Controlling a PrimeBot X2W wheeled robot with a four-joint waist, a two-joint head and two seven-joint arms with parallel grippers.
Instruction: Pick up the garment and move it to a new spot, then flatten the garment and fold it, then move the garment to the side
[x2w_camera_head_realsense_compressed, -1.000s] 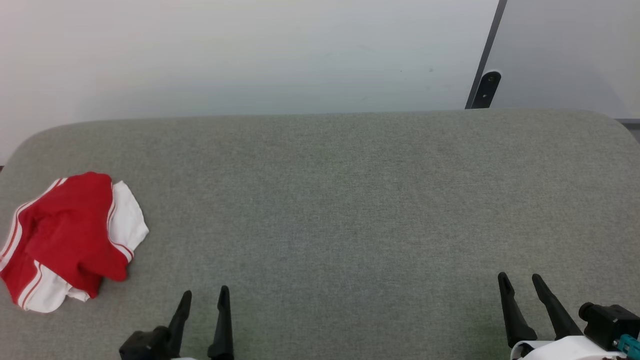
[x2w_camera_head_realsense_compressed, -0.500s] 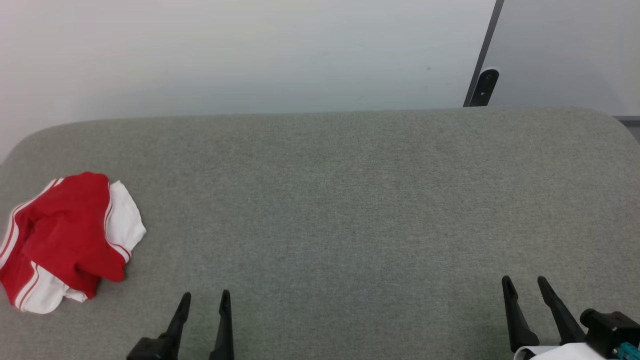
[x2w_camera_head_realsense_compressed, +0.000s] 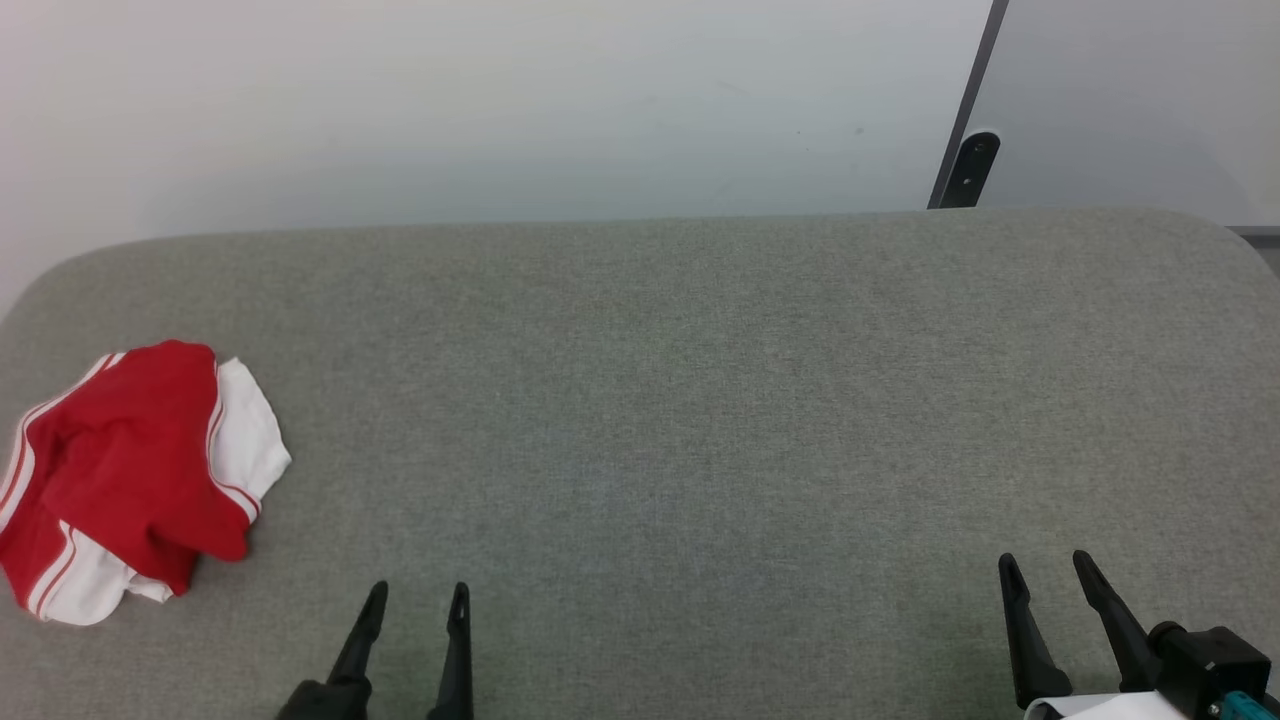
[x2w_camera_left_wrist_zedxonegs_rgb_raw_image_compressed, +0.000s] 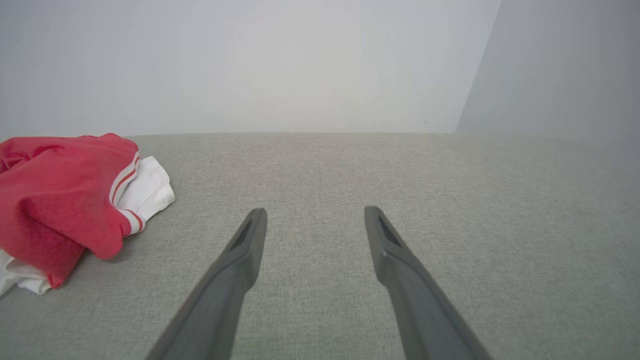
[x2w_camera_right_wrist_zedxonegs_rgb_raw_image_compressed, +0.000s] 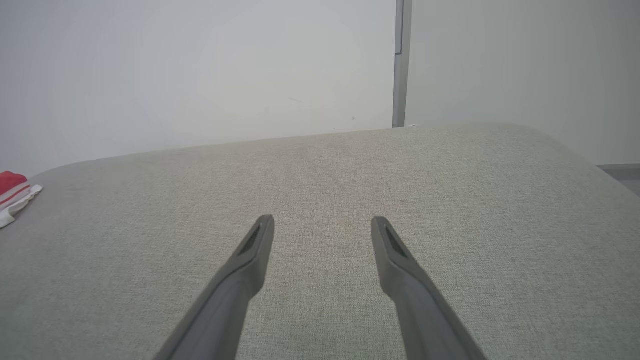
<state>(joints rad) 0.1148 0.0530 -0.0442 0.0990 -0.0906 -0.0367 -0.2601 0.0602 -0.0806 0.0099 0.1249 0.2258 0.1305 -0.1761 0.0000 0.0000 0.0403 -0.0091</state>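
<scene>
Left gripper (x2w_camera_head_realsense_compressed: 419, 588) and right gripper (x2w_camera_head_realsense_compressed: 1042, 557) are seen open, empty. Writing on the crumpled shirt (x2w_camera_head_realsense_compressed: 130, 470) is apparently hidden. Grey upholstered surface (x2w_camera_head_realsense_compressed: 700, 400), white wall (x2w_camera_head_realsense_compressed: 500, 100) noted.

The place reads as a plain robot test room or lab. A broad counter (x2w_camera_head_realsense_compressed: 700, 400) covered in grey woven fabric, with rounded corners, fills the lower frame. Behind it, a plain white wall (x2w_camera_head_realsense_compressed: 450, 100) runs across the top, with a dark upright post (x2w_camera_head_realsense_compressed: 978, 90) and a grey partition panel (x2w_camera_head_realsense_compressed: 1130, 100) at upper right.
</scene>
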